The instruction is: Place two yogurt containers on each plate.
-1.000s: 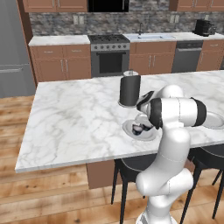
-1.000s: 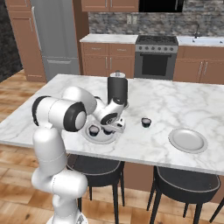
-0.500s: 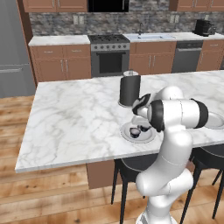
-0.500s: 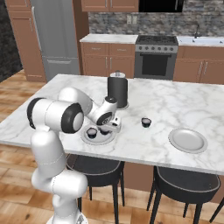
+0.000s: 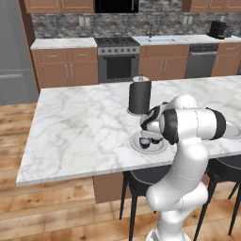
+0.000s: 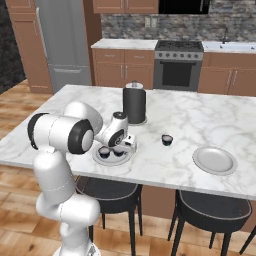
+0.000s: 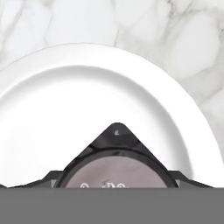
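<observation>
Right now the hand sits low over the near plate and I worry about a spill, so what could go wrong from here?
The gripper hangs right above the second yogurt cup, which sits close beside the first cup on the near plate; lifting off carelessly might tip or nudge either. The tall black cylinder stands just behind, so a wide swing toward the loose cup or the far plate could clip it.
</observation>
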Controlling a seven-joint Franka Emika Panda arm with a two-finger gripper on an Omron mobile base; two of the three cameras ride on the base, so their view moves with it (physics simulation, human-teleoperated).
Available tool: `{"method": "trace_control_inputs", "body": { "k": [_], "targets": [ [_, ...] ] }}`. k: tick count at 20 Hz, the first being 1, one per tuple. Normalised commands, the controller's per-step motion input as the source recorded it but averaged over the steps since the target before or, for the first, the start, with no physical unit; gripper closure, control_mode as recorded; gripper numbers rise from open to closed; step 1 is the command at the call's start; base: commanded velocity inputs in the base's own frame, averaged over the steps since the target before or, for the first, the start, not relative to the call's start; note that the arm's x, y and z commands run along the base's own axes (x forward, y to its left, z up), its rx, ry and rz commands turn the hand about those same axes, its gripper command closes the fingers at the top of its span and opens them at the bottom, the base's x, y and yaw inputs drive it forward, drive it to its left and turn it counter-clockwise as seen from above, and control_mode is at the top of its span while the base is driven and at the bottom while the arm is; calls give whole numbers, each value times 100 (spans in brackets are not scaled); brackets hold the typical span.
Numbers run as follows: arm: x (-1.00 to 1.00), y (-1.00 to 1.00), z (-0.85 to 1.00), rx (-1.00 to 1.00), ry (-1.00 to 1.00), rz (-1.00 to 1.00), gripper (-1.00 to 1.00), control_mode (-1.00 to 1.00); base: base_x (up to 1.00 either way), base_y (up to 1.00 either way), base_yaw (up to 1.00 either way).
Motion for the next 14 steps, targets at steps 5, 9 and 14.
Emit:
{"method": "trace_control_inputs", "body": {
  "k": [5, 9, 14],
  "targets": [
    [1, 0, -11, -4, 0, -2, 100, -100, 0, 0, 0],
    [0, 0, 0, 0, 0, 0, -100, -100, 0, 0, 0],
    [0, 0, 0, 0, 0, 0, -100, -100, 0, 0, 0]
  ]
}}
